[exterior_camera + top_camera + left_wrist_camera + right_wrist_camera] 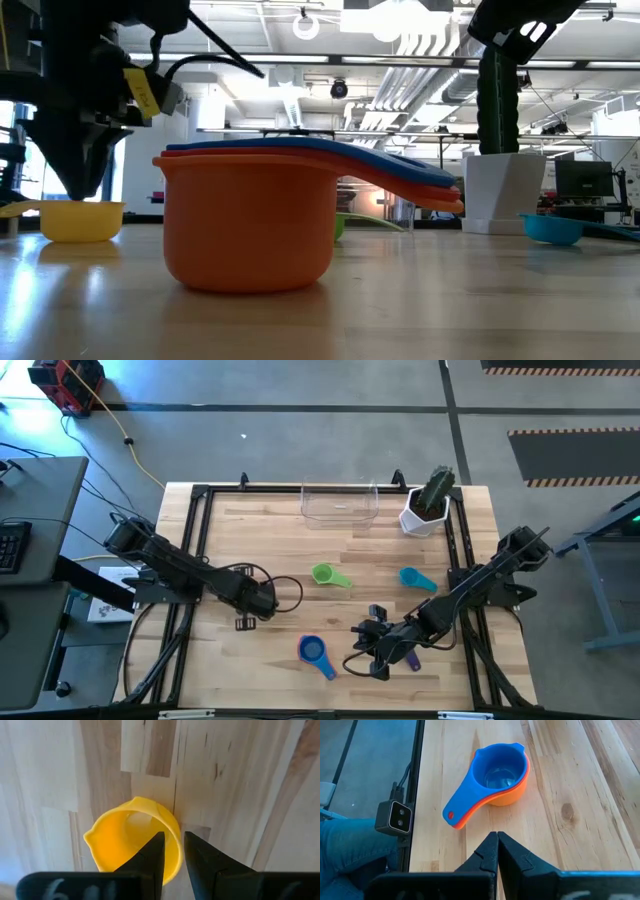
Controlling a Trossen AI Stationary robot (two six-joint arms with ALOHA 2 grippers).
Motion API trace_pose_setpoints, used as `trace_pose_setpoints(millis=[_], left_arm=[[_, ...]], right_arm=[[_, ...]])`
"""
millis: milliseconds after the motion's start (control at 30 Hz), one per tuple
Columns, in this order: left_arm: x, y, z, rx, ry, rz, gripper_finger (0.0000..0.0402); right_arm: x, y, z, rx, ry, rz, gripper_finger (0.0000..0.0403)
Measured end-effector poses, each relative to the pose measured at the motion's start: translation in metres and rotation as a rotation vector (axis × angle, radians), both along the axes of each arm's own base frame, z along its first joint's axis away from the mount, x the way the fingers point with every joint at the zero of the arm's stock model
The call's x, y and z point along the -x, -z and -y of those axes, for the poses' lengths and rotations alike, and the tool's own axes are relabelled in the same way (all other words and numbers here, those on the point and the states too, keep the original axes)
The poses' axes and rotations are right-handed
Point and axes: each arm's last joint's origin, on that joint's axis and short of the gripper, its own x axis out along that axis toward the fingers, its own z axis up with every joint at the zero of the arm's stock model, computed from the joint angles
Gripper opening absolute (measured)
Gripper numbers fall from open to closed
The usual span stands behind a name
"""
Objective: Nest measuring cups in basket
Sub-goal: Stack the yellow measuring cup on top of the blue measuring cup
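My left gripper [262, 603] stands over the left middle of the table, part open over a yellow measuring cup [125, 840], which also shows in the low view [80, 220]. My right gripper [496, 842] is shut and empty, a short way right of a blue cup nested in an orange cup [500, 775] near the table's front; the low view shows a thin red rim between them [250, 152]. A green cup [328, 575] and a teal cup [415, 578] lie mid-table. A purple cup [412, 658] peeks out from under the right arm. The clear basket [340, 503] stands at the far edge. My left gripper does not hold the yellow cup yet; its parted fingers are just over the side wall [176, 834]. The fingers come from above, pointing down. The cup is upright, mouth up; its base is on the table.
A white pot with a green cactus [428, 505] stands right of the basket at the far right. A dark frame [195, 540] runs along the table's edges. Bare wood lies between the cups and the basket.
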Motion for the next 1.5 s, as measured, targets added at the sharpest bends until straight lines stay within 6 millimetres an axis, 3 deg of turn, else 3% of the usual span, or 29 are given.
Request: trace_pose_setpoints(millis=[800,1033,1167,1500], left_arm=[[-0.005,0.013,-0.007,-0.028,-0.086,-0.056,0.0061],[-0.007,0.017,-0.008,-0.033,-0.079,-0.074,0.0013],[-0.007,0.017,-0.008,-0.033,-0.071,-0.077,0.0009],[-0.012,0.004,0.013,-0.006,0.014,-0.024,0.0003]], right_arm=[[0.000,0.000,0.000,-0.018,0.013,0.002,0.0000],[0.000,0.000,0.000,-0.017,0.013,0.002,0.0000],[0.000,0.000,0.000,-0.017,0.013,0.002,0.0000],[0.000,0.000,-0.002,-0.081,0.014,-0.027,0.0000]])
